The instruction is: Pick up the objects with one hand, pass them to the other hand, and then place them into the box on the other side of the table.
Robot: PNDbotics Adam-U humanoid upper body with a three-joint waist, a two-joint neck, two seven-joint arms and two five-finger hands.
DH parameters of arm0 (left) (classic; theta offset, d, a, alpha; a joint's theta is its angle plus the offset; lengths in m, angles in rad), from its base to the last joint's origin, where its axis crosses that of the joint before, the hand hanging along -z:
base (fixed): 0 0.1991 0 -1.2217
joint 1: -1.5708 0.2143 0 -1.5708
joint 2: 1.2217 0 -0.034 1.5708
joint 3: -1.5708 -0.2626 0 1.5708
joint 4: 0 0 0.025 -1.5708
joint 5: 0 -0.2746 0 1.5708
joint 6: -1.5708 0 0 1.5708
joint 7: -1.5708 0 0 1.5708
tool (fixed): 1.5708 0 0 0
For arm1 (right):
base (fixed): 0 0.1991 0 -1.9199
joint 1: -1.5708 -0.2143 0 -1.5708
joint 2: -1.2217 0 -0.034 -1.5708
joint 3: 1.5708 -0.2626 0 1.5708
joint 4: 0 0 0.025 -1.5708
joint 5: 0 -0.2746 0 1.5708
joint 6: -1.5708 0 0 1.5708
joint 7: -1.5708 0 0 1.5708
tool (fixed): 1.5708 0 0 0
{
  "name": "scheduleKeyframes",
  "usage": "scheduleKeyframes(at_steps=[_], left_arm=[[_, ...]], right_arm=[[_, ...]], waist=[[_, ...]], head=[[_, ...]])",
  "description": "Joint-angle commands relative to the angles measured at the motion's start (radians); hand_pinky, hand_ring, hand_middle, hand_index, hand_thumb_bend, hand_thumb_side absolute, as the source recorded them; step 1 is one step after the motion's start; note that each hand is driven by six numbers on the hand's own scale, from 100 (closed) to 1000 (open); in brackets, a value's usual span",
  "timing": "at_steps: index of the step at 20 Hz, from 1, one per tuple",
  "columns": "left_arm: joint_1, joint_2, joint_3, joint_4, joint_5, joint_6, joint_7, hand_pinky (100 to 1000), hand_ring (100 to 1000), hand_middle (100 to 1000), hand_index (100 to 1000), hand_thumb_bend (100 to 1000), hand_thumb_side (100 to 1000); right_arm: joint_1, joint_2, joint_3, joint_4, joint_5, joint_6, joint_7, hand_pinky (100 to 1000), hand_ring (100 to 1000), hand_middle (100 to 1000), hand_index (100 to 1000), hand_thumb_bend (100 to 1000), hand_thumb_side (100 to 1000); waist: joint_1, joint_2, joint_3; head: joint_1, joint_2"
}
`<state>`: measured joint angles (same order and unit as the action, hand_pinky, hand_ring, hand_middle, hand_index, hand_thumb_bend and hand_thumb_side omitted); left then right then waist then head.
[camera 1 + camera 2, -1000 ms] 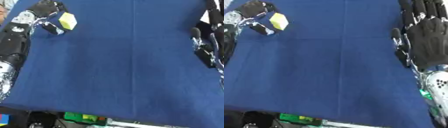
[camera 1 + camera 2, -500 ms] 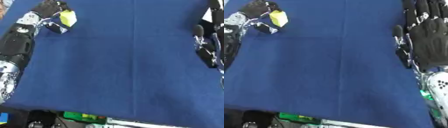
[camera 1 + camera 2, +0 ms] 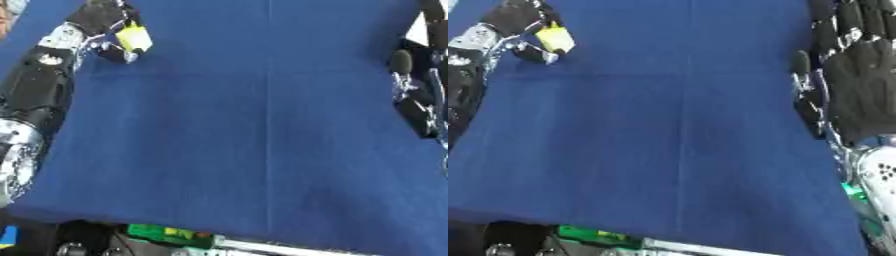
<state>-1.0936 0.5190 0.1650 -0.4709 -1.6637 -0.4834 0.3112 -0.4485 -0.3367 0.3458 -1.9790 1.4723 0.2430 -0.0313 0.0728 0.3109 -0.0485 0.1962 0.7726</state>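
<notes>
A small yellow block sits in my left hand at the far left of the blue table, the fingers and thumb curled round it. The left arm stretches up the left side from the lower corner. My right hand hangs at the right edge with its fingers straight and back facing the camera, holding nothing. No box shows in either view.
Below the table's near edge I see a green item and a pale bar. A white surface shows beyond the table's far right edge.
My left hand has closed on the yellow block near the table's far left corner. The right hand has stayed put.
</notes>
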Motion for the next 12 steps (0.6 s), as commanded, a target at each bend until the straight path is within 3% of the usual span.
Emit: scheduleKeyframes(at_steps=[1, 4, 7, 12], left_arm=[[-0.018, 0.025, 0.006, -0.018, 0.014, -0.004, 0.032, 628, 427, 394, 509, 243, 217], [-0.022, 0.029, 0.008, -0.029, 0.041, -0.017, 0.063, 620, 407, 367, 484, 208, 198], [-0.025, 0.034, 0.007, -0.029, 0.060, -0.027, 0.070, 649, 442, 406, 523, 241, 208], [-0.026, 0.039, 0.003, -0.021, 0.068, -0.033, 0.049, 637, 419, 372, 491, 259, 213]], right_arm=[[-0.005, -0.009, -0.011, -0.021, -0.008, 0.007, -0.001, 917, 982, 992, 1000, 100, 100], [-0.001, -0.013, -0.012, -0.021, -0.009, 0.010, 0.000, 917, 981, 992, 1000, 100, 100], [0.001, -0.015, -0.012, -0.021, -0.008, 0.010, 0.003, 918, 981, 992, 1000, 100, 100], [0.002, -0.019, -0.012, -0.021, -0.006, 0.009, 0.008, 919, 981, 993, 1000, 100, 100]], waist=[[-0.003, -0.025, 0.003], [-0.003, -0.029, 0.006], [-0.001, -0.032, 0.009], [0.002, -0.037, 0.010]], head=[[0.004, -0.003], [0.004, -0.003], [0.004, -0.003], [0.006, -0.003]])
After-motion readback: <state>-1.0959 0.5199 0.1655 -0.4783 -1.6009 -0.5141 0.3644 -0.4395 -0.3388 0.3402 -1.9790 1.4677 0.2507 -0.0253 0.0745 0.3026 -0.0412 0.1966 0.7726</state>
